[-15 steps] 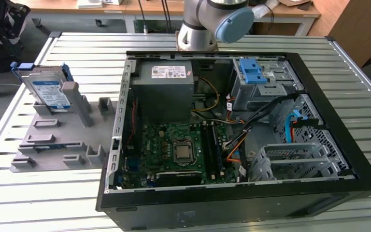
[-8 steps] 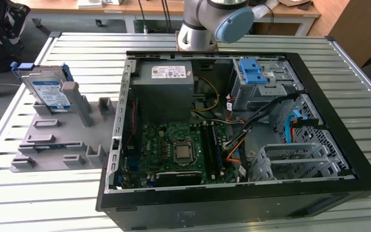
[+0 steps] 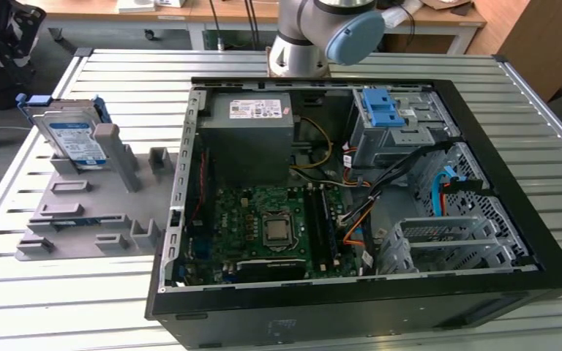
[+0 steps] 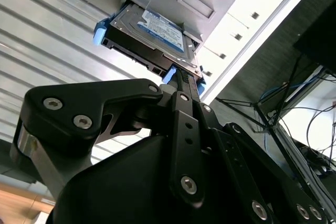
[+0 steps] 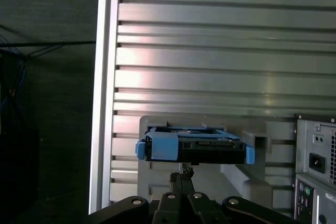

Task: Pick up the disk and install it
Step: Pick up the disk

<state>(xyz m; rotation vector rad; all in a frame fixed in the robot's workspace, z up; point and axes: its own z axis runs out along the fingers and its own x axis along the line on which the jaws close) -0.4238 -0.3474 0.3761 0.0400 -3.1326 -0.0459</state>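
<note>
The disk (image 3: 74, 139), silver-grey with a white-and-blue label and a blue carrier frame, stands on edge in a grey holder (image 3: 85, 212) on the exterior view's left, beside the open computer case (image 3: 515, 183). In both wrist views my gripper (image 4: 184, 80) (image 5: 184, 172) points toward the disk (image 4: 155, 32) (image 5: 191, 148) from a distance, its black fingers drawn together with nothing between them. The disk's connector edge faces the gripper in the first wrist view.
Inside the case sit a grey power-supply box (image 3: 246, 117), a motherboard (image 3: 271, 227), loose cables, and a metal drive cage with a blue ridged latch (image 3: 383, 110). The arm's base (image 3: 306, 44) stands behind the case on the slatted metal table (image 3: 27, 307).
</note>
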